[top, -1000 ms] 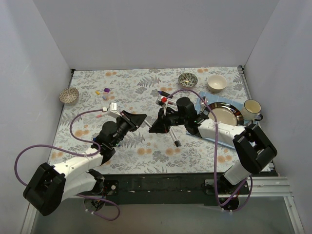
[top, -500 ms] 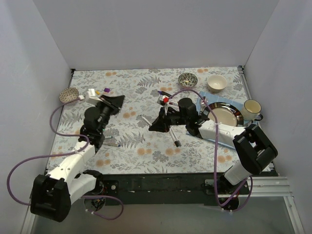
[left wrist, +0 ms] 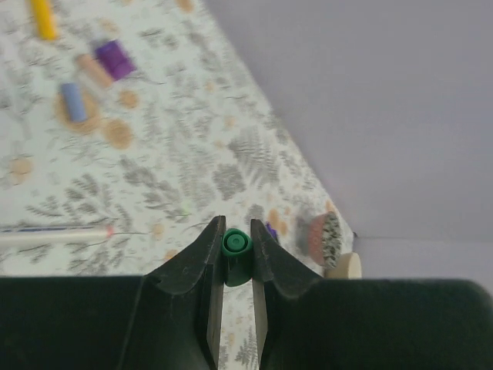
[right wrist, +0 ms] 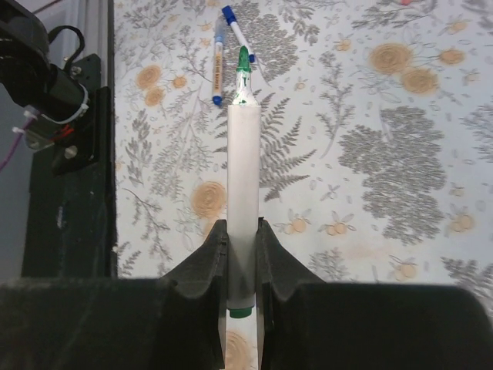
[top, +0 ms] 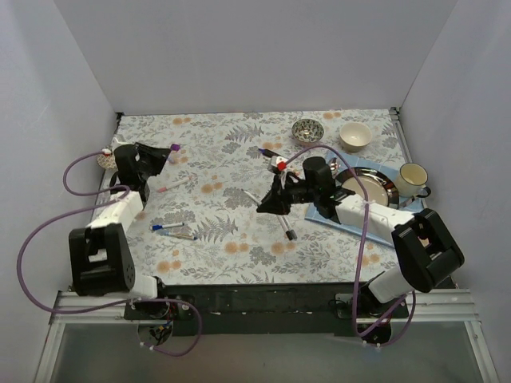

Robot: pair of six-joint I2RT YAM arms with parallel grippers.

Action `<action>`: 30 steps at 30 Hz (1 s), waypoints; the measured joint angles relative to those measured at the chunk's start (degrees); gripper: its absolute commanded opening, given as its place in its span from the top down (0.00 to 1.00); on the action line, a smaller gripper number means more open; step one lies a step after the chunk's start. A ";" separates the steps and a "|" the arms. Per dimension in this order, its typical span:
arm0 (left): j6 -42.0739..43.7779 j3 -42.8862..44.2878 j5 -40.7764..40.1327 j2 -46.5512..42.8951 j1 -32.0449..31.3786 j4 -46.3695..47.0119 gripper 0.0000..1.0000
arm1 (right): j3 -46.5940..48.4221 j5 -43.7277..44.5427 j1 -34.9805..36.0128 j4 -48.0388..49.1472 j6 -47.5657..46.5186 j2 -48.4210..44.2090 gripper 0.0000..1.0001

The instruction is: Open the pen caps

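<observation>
The table (top: 239,239), covered by a floral cloth, is carrying everything. The left arm (top: 120,209) is reaching along the left edge toward the far left corner. Its wrist is turned so that the left gripper (top: 162,155) is pointing rightward over the cloth. The right arm (top: 371,219) is stretching in from the near right, and the right gripper (top: 268,203) is hanging low over the middle of the table.

On the right a steel plate (top: 382,187) is lying partly under the right arm, and a mug (top: 413,177) is standing just beside its right rim. A cream bowl (top: 355,136) and a patterned bowl (top: 306,129) are sitting near the far edge. A second patterned bowl (top: 102,162) is peeking out behind the left wrist. What is in any of them is too small to tell.

The right gripper (right wrist: 241,231) is clamping its fingers on a white pen barrel (right wrist: 243,154). The barrel is sticking out ahead of the fingers with its green tip (right wrist: 244,63) uncovered. Beyond it two blue-tipped pens (right wrist: 218,58) are lying close together on the cloth. A pink-tipped pen (top: 172,185) is lying near the left gripper.

The left gripper (left wrist: 236,231) is pinching the green cap (left wrist: 236,248) between its fingertips, held above the cloth and well apart from the barrel. Farther off in that view, a yellow cap (left wrist: 42,17), a purple cap (left wrist: 114,59), a pink cap (left wrist: 92,69) and a pale blue cap (left wrist: 73,101) are lying loose on the cloth near one another.
</observation>
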 measured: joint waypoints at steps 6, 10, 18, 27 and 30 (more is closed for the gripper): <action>-0.98 11.23 1.51 18.01 5.14 -11.80 1.00 | 0.11 -4.04 -7.98 -2.91 -5.92 -1.33 0.99; 0.76 20.55 -0.55 25.94 5.35 -18.58 0.99 | 0.11 -5.66 -10.12 -3.15 -6.67 -2.12 0.99; 4.42 33.27 -4.22 36.89 5.31 -28.63 0.88 | -0.04 -8.46 -12.81 -2.60 -6.38 -4.94 0.99; 5.73 35.23 -4.55 39.21 5.31 -32.87 0.48 | -0.13 -9.64 -14.67 -2.47 -6.25 -5.11 0.99; 6.10 35.78 -4.63 38.97 5.31 -33.05 0.42 | -0.13 -9.66 -14.71 -2.49 -6.34 -5.11 0.99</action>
